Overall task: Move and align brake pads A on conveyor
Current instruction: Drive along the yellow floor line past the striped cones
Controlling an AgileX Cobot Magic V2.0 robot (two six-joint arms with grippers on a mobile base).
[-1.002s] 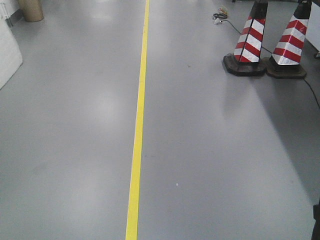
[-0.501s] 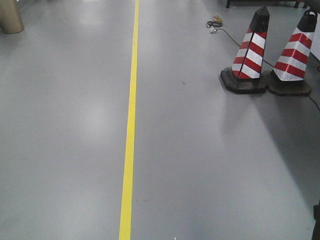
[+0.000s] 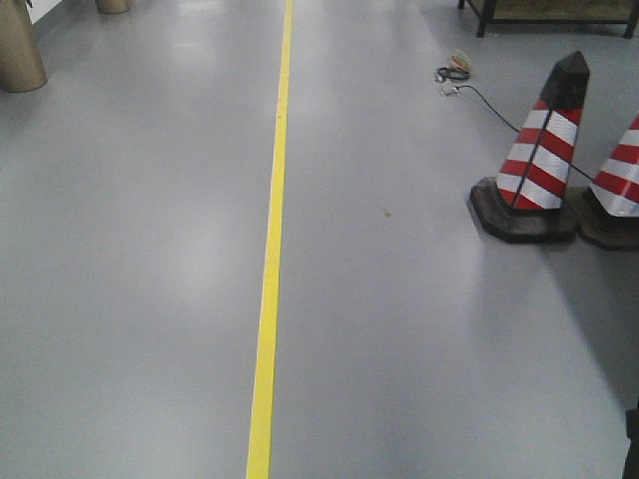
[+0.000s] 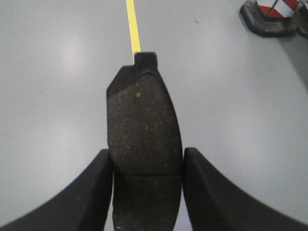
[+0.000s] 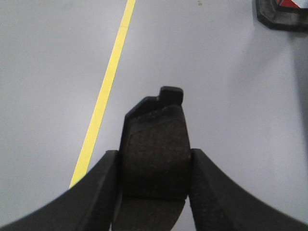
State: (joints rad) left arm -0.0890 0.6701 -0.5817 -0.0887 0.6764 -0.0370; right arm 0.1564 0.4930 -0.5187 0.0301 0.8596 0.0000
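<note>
Both closed: left end effector (image 4: 147, 168) clamps left brake pad (image 4: 142, 125), right end effector (image 5: 155, 166) clamps right brake pad (image 5: 156, 144), each long axis running tab-first toward frame top; conveyor not in view.

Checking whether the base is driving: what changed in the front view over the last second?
The left striped cone slid right and lower in frame; the right cone likewise, now cut by the edge. A table frame appeared top right. The yellow line stays near centre.
</note>
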